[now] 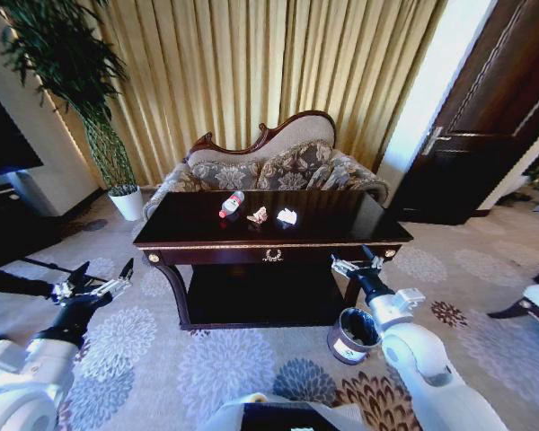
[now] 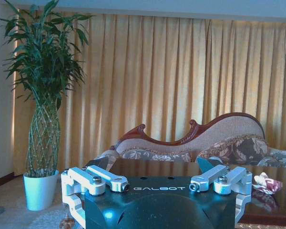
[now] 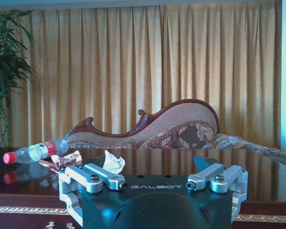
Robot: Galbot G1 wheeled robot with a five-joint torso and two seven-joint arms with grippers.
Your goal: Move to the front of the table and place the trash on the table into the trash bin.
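Bench [image 1: 341,220]: a dark glossy wooden piece with gold trim is seen at the centre of the head view, with a sofa [image 1: 278,166] behind it at 12 o'clock.
Trash: a bottle [image 1: 231,205], a pinkish paper wad [image 1: 258,215] and a white paper wad [image 1: 287,216] are laid in a row near the middle of the bench top, close together.
Bottle detail: it is seen lying on its side in the right wrist view [image 3: 33,152], red cap outward, with the wads beside it.
Bin [image 1: 352,335]: a small round dark bin is stood on the carpet at the bench's front right corner, at about 5 o'clock from the trash.
Left tool [image 1: 97,282]: held higher than the bench top at 8 o'clock from the bench, fingers spread, nothing gripped.
Right tool [image 1: 357,265]: held just before the bench's front right corner, above the bin, fingers spread, nothing gripped.
Plant [image 1: 117,162]: kept in a white pot at 10 o'clock, before the curtain.
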